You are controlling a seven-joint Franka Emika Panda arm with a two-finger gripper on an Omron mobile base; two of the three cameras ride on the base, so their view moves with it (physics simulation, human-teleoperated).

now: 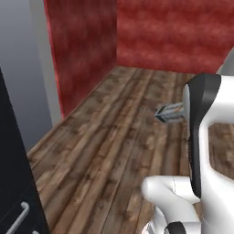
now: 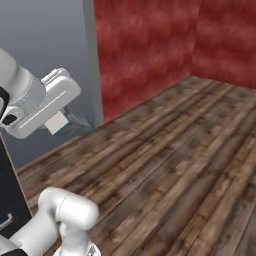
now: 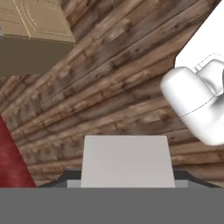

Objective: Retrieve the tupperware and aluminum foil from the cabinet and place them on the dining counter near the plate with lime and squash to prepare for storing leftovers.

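Note:
The aluminum foil (image 3: 126, 161) is a pale carton that sits between my two dark fingertips (image 3: 61, 180) in the hand view, with its flat white face toward the camera. My gripper (image 3: 126, 183) is shut on it. In the left base view, the carton's dark and pale-blue end (image 1: 168, 113) sticks out to the left from behind my white forearm. In the right base view, the carton (image 2: 59, 123) hangs under the white hand, with my gripper (image 2: 62, 121) closed around it. The carton is held in the air above the wooden floor.
A plank floor (image 1: 114, 137) runs to red walls (image 1: 173, 32) ahead and on the left. A grey wall (image 2: 45, 40) and a black appliance front with a silver handle (image 1: 17, 218) stand on the left. A tan cupboard front (image 3: 30, 35) appears at the top left of the hand view.

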